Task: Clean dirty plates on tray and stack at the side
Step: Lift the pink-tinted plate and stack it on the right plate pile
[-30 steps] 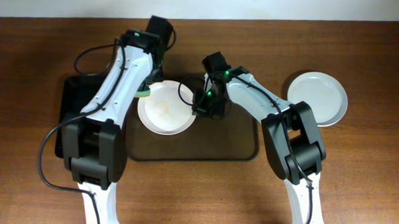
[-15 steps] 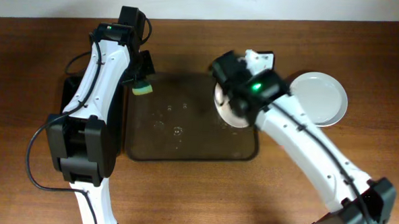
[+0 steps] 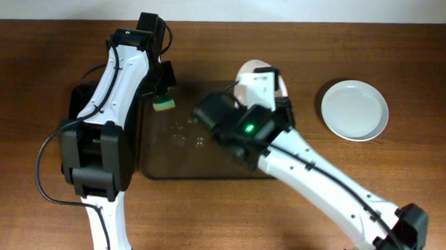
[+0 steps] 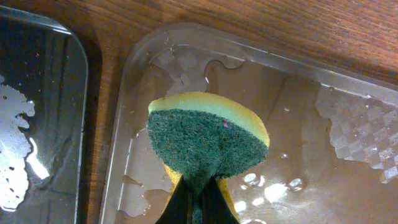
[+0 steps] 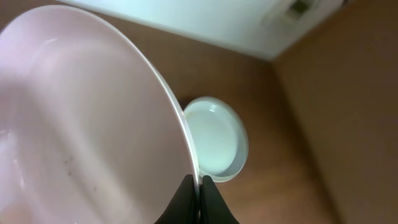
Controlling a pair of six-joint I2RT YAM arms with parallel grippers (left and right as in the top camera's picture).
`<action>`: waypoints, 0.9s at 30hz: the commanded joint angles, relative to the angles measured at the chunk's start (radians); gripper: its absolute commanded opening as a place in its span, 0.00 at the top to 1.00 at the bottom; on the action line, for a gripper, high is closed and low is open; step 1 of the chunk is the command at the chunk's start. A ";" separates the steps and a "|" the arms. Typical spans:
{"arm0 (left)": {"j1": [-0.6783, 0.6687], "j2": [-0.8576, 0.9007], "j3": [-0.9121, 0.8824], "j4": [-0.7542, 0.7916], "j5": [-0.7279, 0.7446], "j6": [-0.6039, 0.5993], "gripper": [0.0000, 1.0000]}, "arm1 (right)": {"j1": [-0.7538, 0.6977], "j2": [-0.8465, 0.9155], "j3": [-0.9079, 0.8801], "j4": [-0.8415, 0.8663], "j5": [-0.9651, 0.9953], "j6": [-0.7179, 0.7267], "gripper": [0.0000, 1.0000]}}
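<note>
The left arm stretches forward and its left hand (image 4: 198, 191) points down, pinching a yellow-and-green sponge (image 4: 208, 140) with the scouring side outward. Directly under that hand lies the brown tray (image 4: 311, 180), wet with scattered drops. A black tray (image 4: 37, 124), also wet, sits just to its left. The right arm stands high above the brown tray's far edge. The right hand (image 5: 199, 190) is clamped on the rim of a plate (image 5: 87, 124), held tilted on edge, with faint specks inside. Beyond and below this hand, a second plate (image 5: 214, 140) rests on the surface (image 5: 323, 124).
</note>
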 commanded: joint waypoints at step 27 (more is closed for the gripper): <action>0.045 -0.177 0.086 -0.166 -0.085 0.096 0.99 | -1.073 0.084 0.053 0.193 -1.167 -0.401 0.31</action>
